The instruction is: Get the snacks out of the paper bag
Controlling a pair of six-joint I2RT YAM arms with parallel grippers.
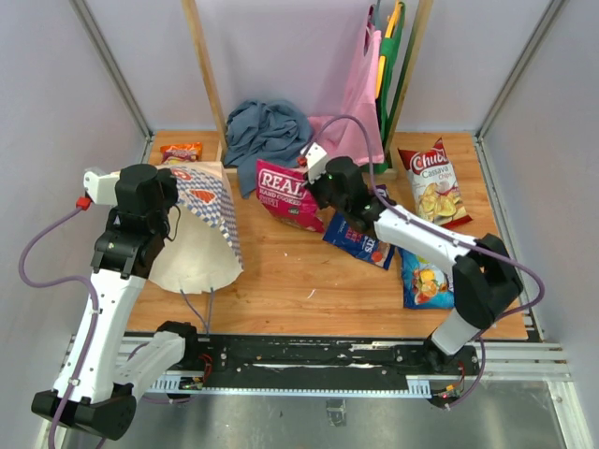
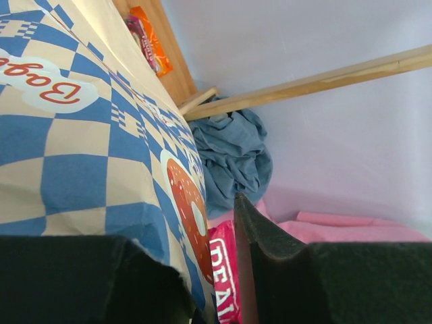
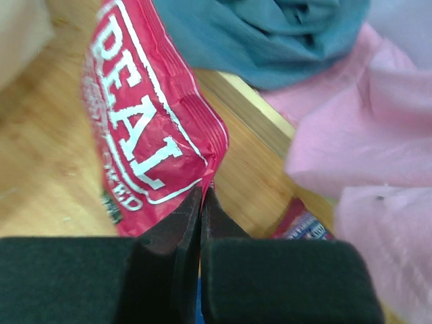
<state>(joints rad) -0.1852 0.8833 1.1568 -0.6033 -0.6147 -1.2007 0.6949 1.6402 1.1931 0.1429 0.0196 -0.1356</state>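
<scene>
Clamps paper bag [image 1: 201,234] tilted in left gripper [image 2: 212,256] for access; pinches Real bag [image 3: 145,128] corner in right gripper [image 3: 201,202], probably to set aside.

The paper bag [image 1: 201,234] was cream, with a band of blue-and-white checks and an orange-red doughnut logo with white specks. The "Real" bag [image 1: 288,194] was magenta with white letters. On the brown wooden table [image 1: 299,281], the Chuds bag [image 1: 432,182] at two o'clock was red and white. The dark blue packet [image 1: 360,238] had red marks. The second blue packet [image 1: 426,281], at four o'clock, had yellow print. The small packet [image 1: 182,152] at ten o'clock was orange. At twelve o'clock the crumpled cloth [image 1: 267,131] was grey-blue, beside a pink cloth bag [image 1: 354,122] and a green cloth bag [image 1: 393,56].
</scene>
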